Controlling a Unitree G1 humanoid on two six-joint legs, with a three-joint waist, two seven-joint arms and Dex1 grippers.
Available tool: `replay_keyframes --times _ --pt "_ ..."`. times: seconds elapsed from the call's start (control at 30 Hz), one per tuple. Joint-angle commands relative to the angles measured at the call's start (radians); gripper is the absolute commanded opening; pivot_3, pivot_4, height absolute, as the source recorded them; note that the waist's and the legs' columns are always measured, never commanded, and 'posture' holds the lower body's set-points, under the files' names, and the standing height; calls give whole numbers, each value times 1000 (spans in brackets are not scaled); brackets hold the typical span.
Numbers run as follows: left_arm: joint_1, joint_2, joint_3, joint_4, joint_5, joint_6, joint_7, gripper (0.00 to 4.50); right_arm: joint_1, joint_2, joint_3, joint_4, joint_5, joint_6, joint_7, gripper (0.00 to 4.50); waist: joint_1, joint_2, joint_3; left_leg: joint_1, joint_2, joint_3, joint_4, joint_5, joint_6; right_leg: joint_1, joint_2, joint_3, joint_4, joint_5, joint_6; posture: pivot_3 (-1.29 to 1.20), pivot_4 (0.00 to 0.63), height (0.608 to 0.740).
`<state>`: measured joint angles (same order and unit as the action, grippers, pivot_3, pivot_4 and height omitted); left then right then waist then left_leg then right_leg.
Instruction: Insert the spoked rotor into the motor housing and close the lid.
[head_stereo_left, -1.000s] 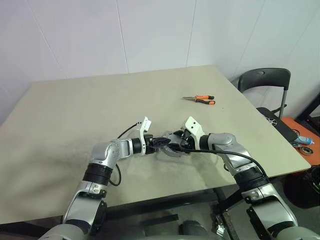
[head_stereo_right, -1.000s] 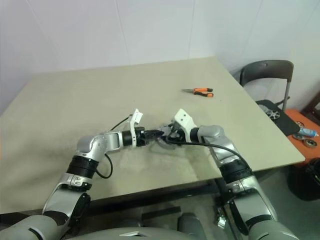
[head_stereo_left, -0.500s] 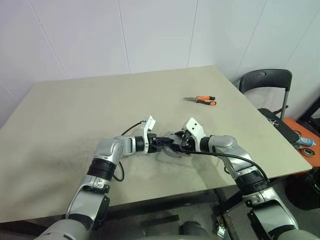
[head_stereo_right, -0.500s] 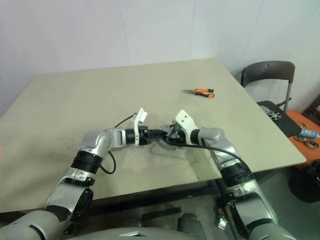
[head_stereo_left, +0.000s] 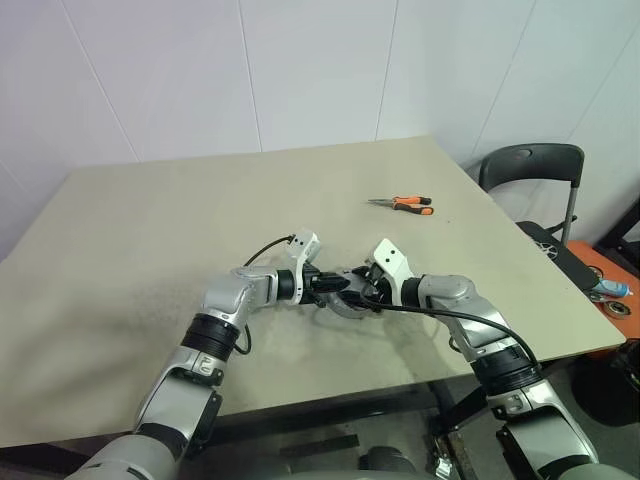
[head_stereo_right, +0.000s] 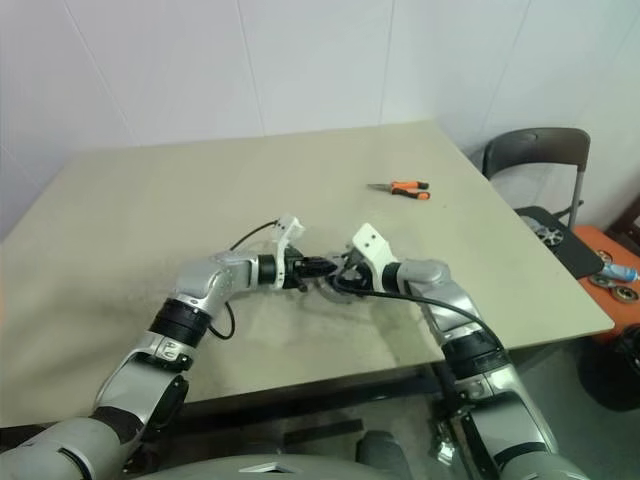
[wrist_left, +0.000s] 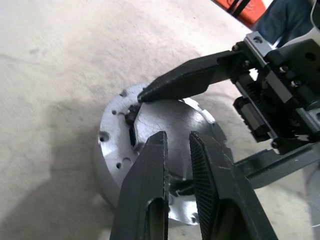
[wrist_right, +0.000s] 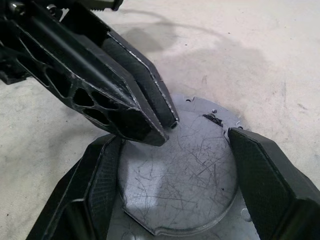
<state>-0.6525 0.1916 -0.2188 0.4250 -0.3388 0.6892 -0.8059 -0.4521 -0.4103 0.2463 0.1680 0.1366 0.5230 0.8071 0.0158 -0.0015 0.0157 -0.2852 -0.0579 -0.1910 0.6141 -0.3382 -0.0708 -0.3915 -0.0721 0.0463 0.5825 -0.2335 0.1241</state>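
A round grey metal motor housing (wrist_left: 107, 150) sits on the table near its front edge. The lid (wrist_right: 185, 170), a dull, scratched grey disc with notches in its edge, lies flat on top of it. My right gripper (wrist_right: 175, 140) straddles the lid, one finger against each side of its edge. My left gripper (wrist_left: 177, 137) is shut with nothing in it; its tips hover just over the lid's top face, near the rim. The spoked rotor is hidden. From the head, both grippers meet over the housing (head_stereo_left: 350, 298).
Orange-handled pliers (head_stereo_left: 402, 203) lie on the table (head_stereo_left: 150, 230) toward the far right. A dark chair (head_stereo_left: 530, 165) stands beyond the table's right edge. Small items lie on an orange surface (head_stereo_left: 610, 290) at the far right.
My left wrist has rolled, tipping its white mount over, and the shut gripper has crept slightly closer over the lid. My right gripper has kept its place.
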Motion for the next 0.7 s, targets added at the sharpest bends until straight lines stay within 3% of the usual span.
replay_keyframes --times 0.03,0.5,0.63,0.7 --pt "19 -3 -44 67 79 -23 31 792 93 -12 79 74 -34 104 20 3030 0 0 -1 0 0 0 0 0 0 0 0 0 0 0 0 0 0 740" --pt "48 8 -85 49 136 -26 -35 792 122 -30 87 24 -32 89 30 3030 -1 1 -9 1 -1 0 0 -3 2 1 -1 0 0 -2 2 0 0 740" --pt "62 11 -81 27 134 -15 -38 750 125 -15 62 -12 30 176 52 4353 -3 1 -15 1 -1 0 0 -4 -1 1 -1 0 0 -3 -1 0 0 740" --pt "66 12 -82 23 135 -13 -39 750 128 -16 54 -43 67 215 74 4434 -2 1 -16 2 -1 0 0 -5 -1 1 -1 0 0 -4 -1 0 0 740"
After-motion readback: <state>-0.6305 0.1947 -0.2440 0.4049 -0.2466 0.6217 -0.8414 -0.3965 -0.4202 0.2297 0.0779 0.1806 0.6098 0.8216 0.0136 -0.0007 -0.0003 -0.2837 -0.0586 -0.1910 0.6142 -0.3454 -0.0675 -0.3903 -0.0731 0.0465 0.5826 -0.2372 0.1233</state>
